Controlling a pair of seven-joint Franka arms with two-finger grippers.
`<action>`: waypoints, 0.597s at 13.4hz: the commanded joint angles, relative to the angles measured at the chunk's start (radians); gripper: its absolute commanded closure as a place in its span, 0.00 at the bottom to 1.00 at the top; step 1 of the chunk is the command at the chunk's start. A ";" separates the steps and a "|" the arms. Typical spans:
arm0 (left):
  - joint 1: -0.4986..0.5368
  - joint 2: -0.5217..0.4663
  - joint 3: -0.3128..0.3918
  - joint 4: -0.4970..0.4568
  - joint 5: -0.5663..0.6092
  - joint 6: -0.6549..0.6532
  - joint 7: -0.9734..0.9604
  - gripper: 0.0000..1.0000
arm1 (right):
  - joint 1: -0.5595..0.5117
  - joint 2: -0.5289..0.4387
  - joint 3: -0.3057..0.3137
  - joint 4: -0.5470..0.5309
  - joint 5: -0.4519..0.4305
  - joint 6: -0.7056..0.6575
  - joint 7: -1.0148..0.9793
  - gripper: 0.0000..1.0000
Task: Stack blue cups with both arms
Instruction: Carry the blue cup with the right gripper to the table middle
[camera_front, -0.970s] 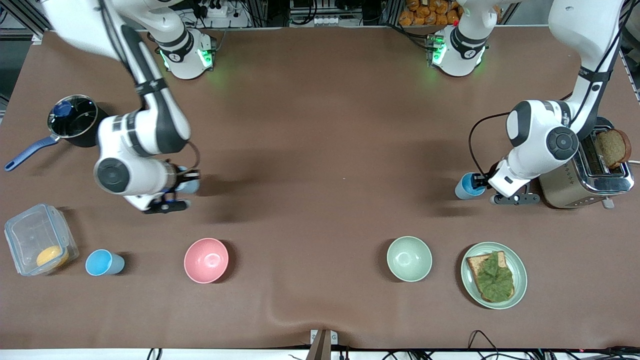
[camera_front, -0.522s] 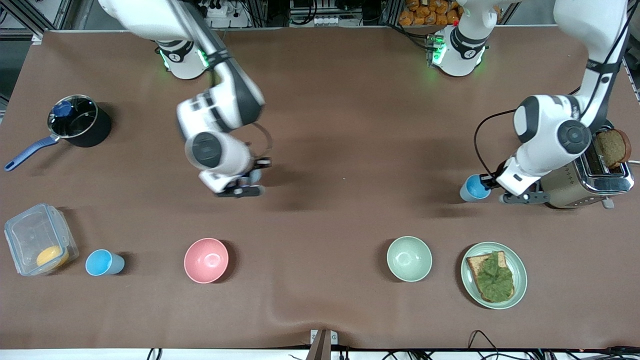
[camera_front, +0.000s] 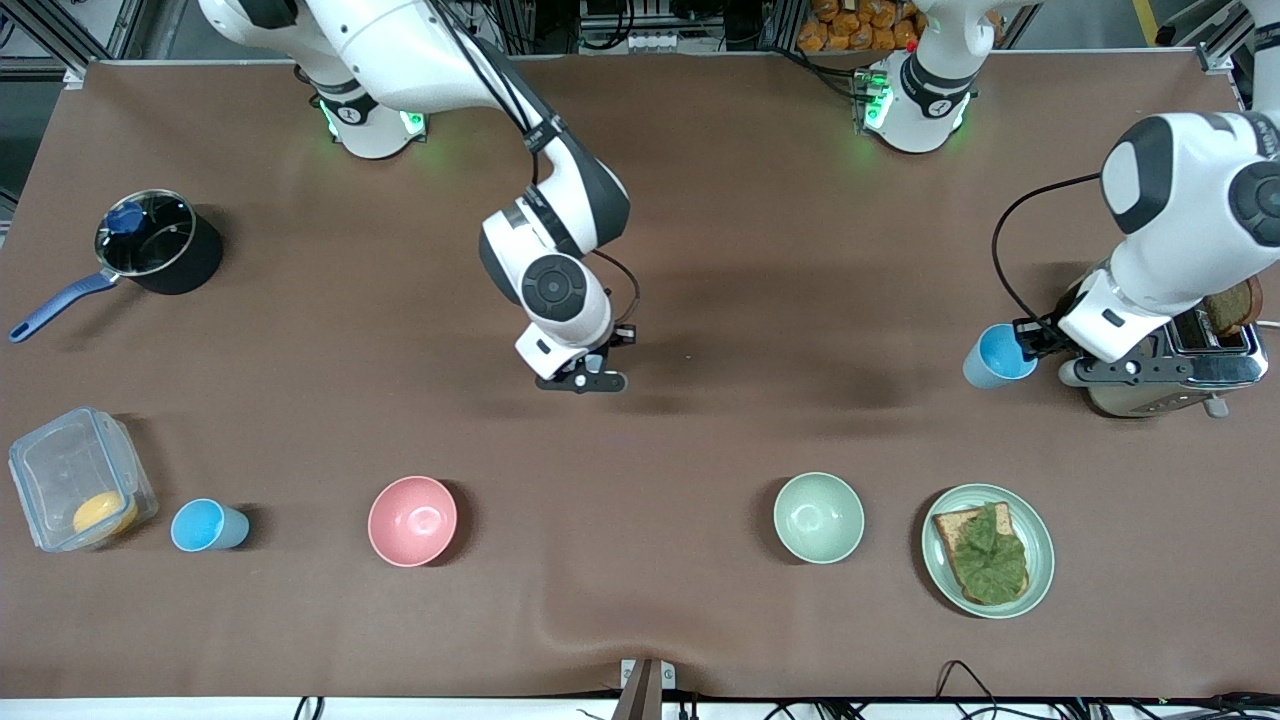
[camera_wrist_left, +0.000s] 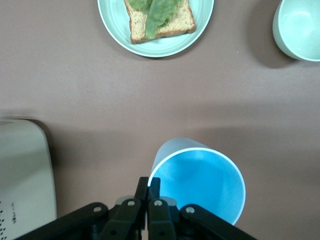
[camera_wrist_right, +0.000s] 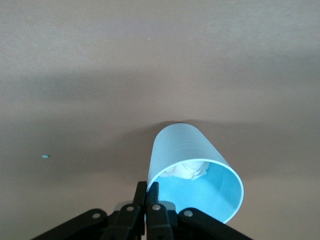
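My right gripper (camera_front: 608, 352) is over the middle of the table. It is shut on the rim of a pale blue cup (camera_wrist_right: 192, 172) with something white and crumpled inside; the wrist hides most of this cup in the front view. In the right wrist view the fingers (camera_wrist_right: 151, 192) pinch the cup's wall. My left gripper (camera_front: 1028, 338) is beside the toaster, shut on the rim of a brighter sky-blue cup (camera_front: 995, 356), which is tilted and off the table. That cup also shows in the left wrist view (camera_wrist_left: 200, 185).
A third blue cup (camera_front: 205, 526) stands next to a clear container (camera_front: 75, 490). A pink bowl (camera_front: 412, 520), a pale green bowl (camera_front: 818, 517) and a plate (camera_front: 940, 570) with toast lie along the near side. There is a toaster (camera_front: 1165, 370) at the left arm's end and a pot (camera_front: 158, 240) at the right arm's end.
My right arm has swung from the pot end to the table's middle, carrying its cup. My left gripper has lifted its cup and shifted toward the toaster.
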 joint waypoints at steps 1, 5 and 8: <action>0.014 0.011 -0.014 0.026 0.005 -0.026 0.032 1.00 | 0.022 0.025 -0.013 0.035 0.026 -0.002 0.018 1.00; 0.014 0.010 -0.018 0.030 0.003 -0.040 0.033 1.00 | 0.038 0.039 -0.013 0.035 0.021 0.038 0.021 0.84; 0.014 0.010 -0.018 0.035 0.003 -0.040 0.047 1.00 | 0.053 0.032 -0.016 0.049 0.007 0.054 0.016 0.00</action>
